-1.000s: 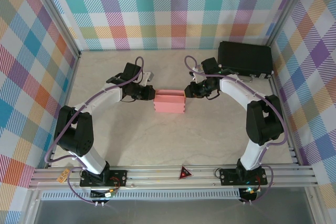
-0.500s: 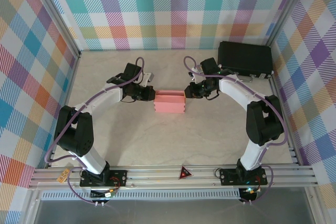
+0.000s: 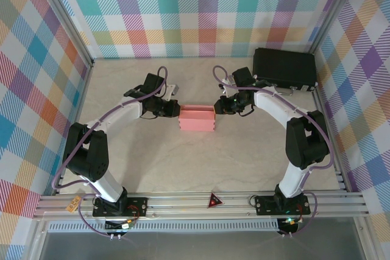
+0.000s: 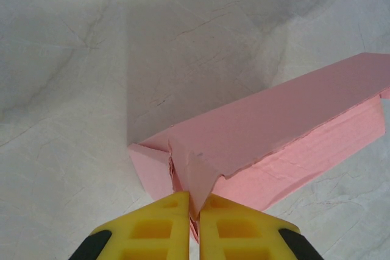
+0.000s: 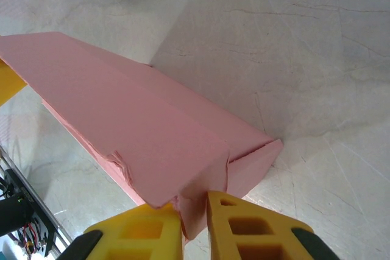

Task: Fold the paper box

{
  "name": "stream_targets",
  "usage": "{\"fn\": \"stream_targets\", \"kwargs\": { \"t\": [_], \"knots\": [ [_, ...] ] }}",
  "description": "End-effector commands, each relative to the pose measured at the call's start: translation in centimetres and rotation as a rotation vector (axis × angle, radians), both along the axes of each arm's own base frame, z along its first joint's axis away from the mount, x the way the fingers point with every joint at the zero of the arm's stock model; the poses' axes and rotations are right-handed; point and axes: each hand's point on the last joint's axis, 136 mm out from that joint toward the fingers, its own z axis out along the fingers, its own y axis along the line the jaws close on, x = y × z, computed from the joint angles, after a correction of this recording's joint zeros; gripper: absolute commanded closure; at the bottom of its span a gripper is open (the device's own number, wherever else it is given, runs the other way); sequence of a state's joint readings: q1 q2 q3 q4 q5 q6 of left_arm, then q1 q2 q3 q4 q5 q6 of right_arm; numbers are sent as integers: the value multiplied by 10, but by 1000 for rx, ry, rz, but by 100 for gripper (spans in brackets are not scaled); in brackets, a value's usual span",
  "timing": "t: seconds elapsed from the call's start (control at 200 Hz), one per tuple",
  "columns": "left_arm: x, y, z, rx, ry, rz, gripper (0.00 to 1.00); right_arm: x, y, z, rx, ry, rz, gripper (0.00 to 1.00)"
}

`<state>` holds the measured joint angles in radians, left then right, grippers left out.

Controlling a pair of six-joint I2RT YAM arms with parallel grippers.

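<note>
Pink paper box sits mid-worktop, between both arms. The left pincer is nearly closed, yellow fingers nipping a flap at the box's left end. The right pincer is likewise nearly closed, pinching the right-end flap. A black case sits in the far right corner, well apart.

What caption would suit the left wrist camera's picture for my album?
Yellow left pincer shut on a flap of the pink paper box on a marbled table.
</note>
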<state>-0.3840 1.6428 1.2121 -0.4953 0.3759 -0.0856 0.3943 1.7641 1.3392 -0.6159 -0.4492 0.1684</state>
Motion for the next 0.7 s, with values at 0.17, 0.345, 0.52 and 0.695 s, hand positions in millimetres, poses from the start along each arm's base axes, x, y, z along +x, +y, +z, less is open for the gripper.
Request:
{"fn": "stream_targets", "kwargs": {
  "t": [0.17, 0.345, 0.52, 0.695],
  "knots": [
    [-9, 3, -3, 23, 16, -7, 88, -8, -5, 4, -38, -5, 8, 79],
    [-8, 2, 4, 13, 2, -8, 81, -7, -7, 7, -41, -17, 1, 78],
    [-7, 2, 8, 11, -12, -6, 76, -7, -8, 11, -46, -28, -1, 76],
    [-6, 4, 11, 16, -24, -1, 73, -6, -9, 13, -54, -34, 3, 76]
  ]
}}
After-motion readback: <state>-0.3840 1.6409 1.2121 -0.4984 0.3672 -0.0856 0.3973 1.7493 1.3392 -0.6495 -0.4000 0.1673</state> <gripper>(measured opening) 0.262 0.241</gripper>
